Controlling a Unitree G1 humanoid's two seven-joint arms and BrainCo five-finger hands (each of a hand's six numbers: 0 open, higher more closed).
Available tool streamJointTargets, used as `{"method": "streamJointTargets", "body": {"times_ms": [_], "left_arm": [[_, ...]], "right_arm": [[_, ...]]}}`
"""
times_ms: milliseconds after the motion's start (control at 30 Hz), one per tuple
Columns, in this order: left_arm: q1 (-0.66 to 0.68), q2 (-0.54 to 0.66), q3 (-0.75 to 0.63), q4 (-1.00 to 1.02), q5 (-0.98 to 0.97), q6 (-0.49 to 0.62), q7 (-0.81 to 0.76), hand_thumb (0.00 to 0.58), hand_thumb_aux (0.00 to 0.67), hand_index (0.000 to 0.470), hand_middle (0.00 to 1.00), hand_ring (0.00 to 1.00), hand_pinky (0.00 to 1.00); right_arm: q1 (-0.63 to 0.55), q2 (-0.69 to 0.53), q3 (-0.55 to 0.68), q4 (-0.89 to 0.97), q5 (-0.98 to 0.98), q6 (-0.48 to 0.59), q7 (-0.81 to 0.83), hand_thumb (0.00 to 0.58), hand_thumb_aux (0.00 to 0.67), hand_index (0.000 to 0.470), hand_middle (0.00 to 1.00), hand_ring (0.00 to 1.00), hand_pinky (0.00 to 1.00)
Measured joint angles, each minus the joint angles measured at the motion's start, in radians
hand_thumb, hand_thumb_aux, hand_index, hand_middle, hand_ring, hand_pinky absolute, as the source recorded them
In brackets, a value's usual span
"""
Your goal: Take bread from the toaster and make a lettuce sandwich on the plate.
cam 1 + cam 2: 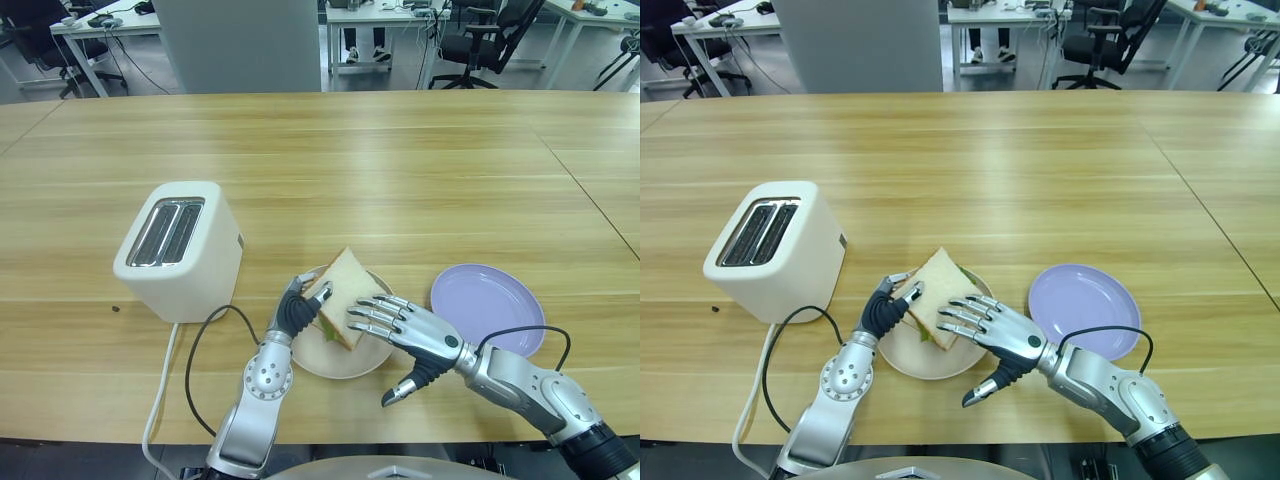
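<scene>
Sandwich (346, 288) on plate (338, 366): left hand (295, 313) tight on its edge, right hand (412, 327) open.

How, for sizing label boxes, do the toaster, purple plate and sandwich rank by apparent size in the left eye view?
1. toaster
2. purple plate
3. sandwich, partly covered, yet clearly smallest

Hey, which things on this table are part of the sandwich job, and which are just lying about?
Part of the job:
cream two-slot toaster
triangular bread-and-lettuce sandwich
round cream plate under it
left hand and right hand, both at the sandwich

Lying about:
round lilac plate, right of the cream one
black office chair in the room behind
</scene>
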Motion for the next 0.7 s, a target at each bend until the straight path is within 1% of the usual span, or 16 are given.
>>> {"method": "streamJointTargets", "body": {"times_ms": [333,700], "left_arm": [[-0.024,-0.004,0.002,0.095,0.017,-0.044,0.024,0.580,0.670,0.460,1.00,1.00,1.00],[-0.024,-0.028,0.001,0.142,0.019,-0.058,0.039,0.580,0.670,0.460,1.00,1.00,1.00]], "right_arm": [[-0.026,-0.007,0.006,0.073,-0.020,0.043,0.006,0.000,0.000,0.000,0.00,0.00,0.00],[-0.090,-0.002,0.067,0.129,-0.067,0.093,0.042,0.000,0.000,0.000,0.00,0.00,0.00]]}}
